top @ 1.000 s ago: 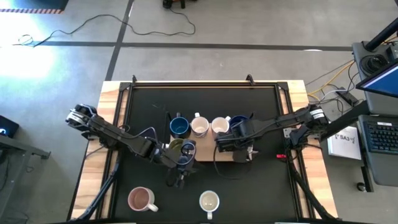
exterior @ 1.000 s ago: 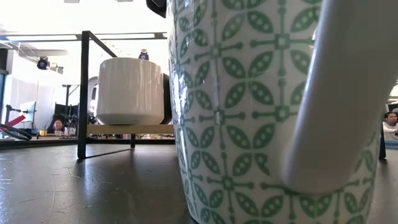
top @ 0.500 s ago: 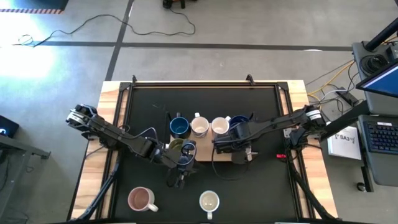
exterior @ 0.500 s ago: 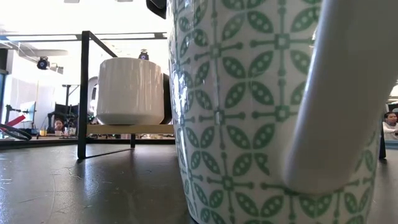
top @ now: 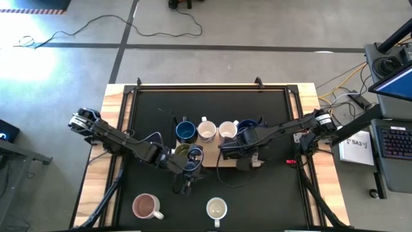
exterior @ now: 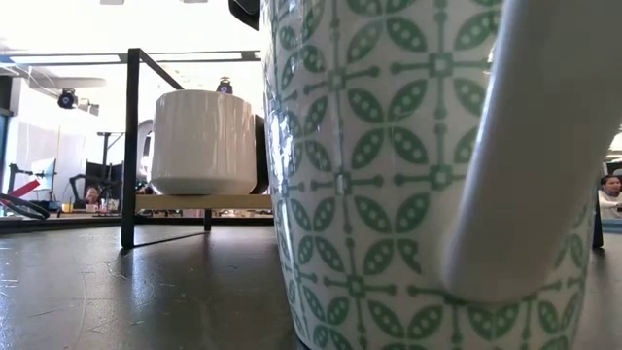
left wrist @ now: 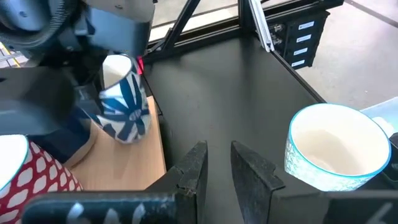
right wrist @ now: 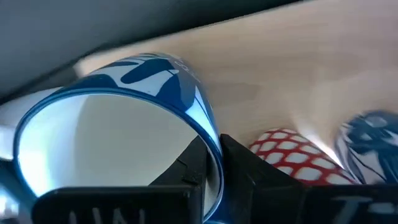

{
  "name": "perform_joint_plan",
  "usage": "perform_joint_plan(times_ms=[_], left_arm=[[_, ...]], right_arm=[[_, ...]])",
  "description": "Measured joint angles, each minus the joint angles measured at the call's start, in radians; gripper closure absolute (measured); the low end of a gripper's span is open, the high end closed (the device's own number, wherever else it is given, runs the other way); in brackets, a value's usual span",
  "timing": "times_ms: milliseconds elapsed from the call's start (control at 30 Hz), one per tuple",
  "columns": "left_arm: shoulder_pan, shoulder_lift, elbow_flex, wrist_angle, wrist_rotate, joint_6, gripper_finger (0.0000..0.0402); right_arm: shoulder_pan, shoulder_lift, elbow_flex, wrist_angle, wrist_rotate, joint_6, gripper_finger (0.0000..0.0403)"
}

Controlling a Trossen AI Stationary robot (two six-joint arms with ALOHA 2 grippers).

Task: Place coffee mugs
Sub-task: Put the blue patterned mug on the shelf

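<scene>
My right gripper (right wrist: 214, 163) points down over the right end of the wooden board (top: 212, 156) and is shut on a blue-and-white patterned mug (left wrist: 123, 111). A dark blue mug (top: 185, 131) and two white-lined mugs (top: 206, 131) (top: 226, 130) stand in a row on the board. A red-and-white mug (left wrist: 25, 180) stands beside the held one. My left gripper (left wrist: 217, 168) hovers by the board's near edge with a narrow gap and nothing in it. A pink-lined mug (top: 146, 206) and a green-patterned white mug (top: 216, 209) stand on the table near its front edge. My right gripper holds the blue-and-white mug by its rim (right wrist: 208, 134), one finger inside the mug and one outside. The fingers come from above, pointing down. The mug hangs tilted over the board (left wrist: 118, 165); whether its base touches the wood I cannot tell.
A black frame (top: 212, 87) runs round the dark table. The low view is filled by the green-patterned mug (exterior: 389, 175), with a white mug (exterior: 204, 141) behind it. Bare dark table lies to the right of the board (left wrist: 249, 93).
My right gripper has rolled a little about its own axis above the board's right end while staying in place. The left arm and the standing mugs have kept still.
</scene>
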Motion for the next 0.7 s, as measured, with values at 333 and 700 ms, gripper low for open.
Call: perform_joint_plan(times_ms=[333,700], left_arm=[[0.003,0.0,0.0,0.0,0.0,0.0,0.0349],[0.005,0.0,0.0,0.0,0.0,0.0,0.0349]], right_arm=[[0.0,-0.001,0.0,0.016,0.0,0.126,0.0374],[0.0,-0.001,-0.003,0.01,0.0,0.139,0.0374]])
